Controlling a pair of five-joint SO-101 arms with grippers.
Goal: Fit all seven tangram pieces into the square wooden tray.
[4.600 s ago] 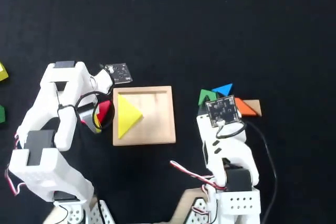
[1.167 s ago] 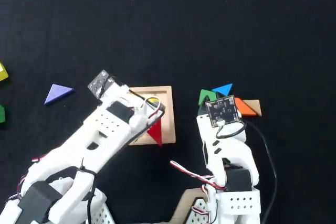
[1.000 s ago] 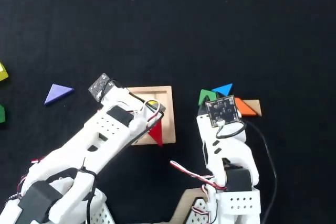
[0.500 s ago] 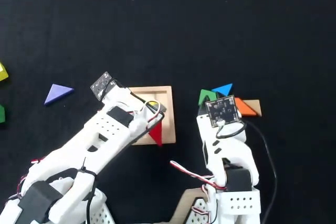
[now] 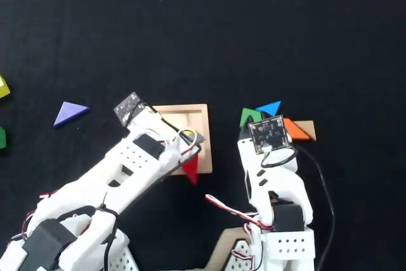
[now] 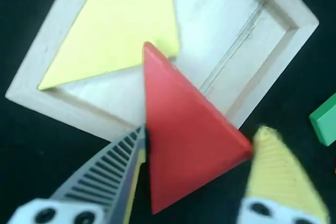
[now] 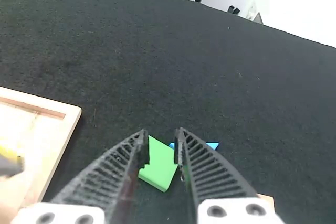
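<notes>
The red triangle (image 6: 184,156) hangs over the lower right corner of the wooden tray (image 6: 296,24), in the middle of the high view. The left fingers (image 6: 113,166) are opening around its edges. It looks hard, light and smooth (maybe slippery), so holding the flat edges seems best. The right fingers (image 7: 202,166) are a little apart and empty, above a green piece (image 7: 160,169).

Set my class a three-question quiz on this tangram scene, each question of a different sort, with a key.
1. True or false: the yellow triangle lies inside the wooden tray.
2. What is clamped between the fingers of the left gripper? A. the red triangle B. a purple triangle C. nothing
3. In the right wrist view, what colour is the piece lying on the table beyond the right gripper?

Key: 1 true; 2 C; 3 green.
</notes>
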